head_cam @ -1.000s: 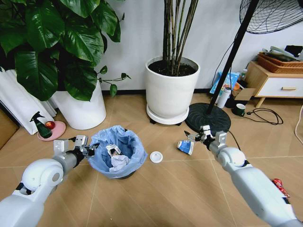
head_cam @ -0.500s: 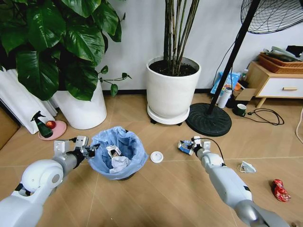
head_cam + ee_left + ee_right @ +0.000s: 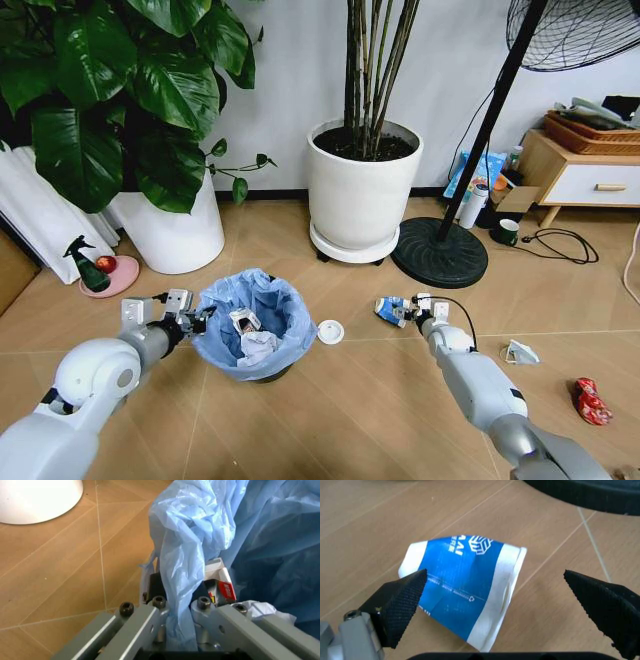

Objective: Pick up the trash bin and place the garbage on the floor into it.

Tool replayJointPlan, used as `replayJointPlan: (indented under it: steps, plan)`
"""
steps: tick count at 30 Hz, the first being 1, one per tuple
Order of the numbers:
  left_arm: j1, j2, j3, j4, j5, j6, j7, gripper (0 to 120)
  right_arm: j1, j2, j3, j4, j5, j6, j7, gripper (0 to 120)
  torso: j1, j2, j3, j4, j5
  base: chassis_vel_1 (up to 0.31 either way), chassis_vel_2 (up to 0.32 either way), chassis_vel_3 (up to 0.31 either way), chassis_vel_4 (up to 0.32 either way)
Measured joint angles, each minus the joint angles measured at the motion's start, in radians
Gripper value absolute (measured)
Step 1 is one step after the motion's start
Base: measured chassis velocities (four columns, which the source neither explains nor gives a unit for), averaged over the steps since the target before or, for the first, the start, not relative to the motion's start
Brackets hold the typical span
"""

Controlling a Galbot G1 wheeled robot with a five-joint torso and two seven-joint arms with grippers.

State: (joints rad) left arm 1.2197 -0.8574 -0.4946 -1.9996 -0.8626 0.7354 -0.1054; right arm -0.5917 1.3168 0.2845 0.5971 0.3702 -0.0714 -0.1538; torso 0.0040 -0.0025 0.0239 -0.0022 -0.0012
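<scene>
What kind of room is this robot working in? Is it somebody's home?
Probably a living room or a mock-up of one: chevron wooden floor, big potted plants in white pots, a standing fan and a low wooden cabinet by the wall. Whether anyone really lives here, the pictures cannot say.

Black trash bin point(image 3: 256, 335) — blue-lined, upright, scraps inside — stands on chevron floor point(image 3: 350, 400) beside a flattened blue cup point(image 3: 390, 310)

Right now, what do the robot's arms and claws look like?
Both arms are smooth, rounded glossy white shells with grey joint sections near the wrists. The left claw has flat grey metal fingers fastened with black hex screws. The right claw has black, pointed fingertips with a fine knurled grid texture, mounted on grey metal; a thin black cable loops at its wrist.
</scene>
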Motion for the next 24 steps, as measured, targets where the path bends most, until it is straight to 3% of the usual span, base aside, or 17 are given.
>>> replayJointPlan:
  steps: [6, 10, 16, 24]
  plan:
    - [0.000, -0.005, 0.003, 0.000, 0.000, 0.000, -0.002, 0, 0.018, 0.010, 0.004, -0.037, -0.017, 0.014, -0.019, 93, 0.000, 0.000, 0.000, 0.0000, -0.0002, 0.000, 0.000, 0.000, 0.000]
    - [-0.002, -0.006, 0.006, 0.000, 0.000, 0.000, -0.003, 0, 0.033, 0.025, 0.015, -0.074, -0.040, 0.020, -0.027, 71, 0.000, 0.000, 0.000, 0.0000, 0.0002, 0.000, 0.000, 0.000, 0.000]
    - [-0.005, -0.006, 0.006, 0.000, 0.000, 0.000, -0.003, 0, 0.040, 0.033, 0.032, -0.097, -0.066, 0.030, -0.035, 54, 0.000, 0.000, 0.000, 0.0000, 0.0001, 0.000, 0.000, 0.000, 0.000]
    - [-0.013, -0.010, 0.014, 0.003, 0.000, 0.000, -0.003, 0, 0.042, 0.037, 0.050, -0.115, -0.090, 0.040, -0.041, 22, 0.000, 0.000, 0.000, -0.0001, 0.0002, 0.000, 0.000, 0.000, 0.000]
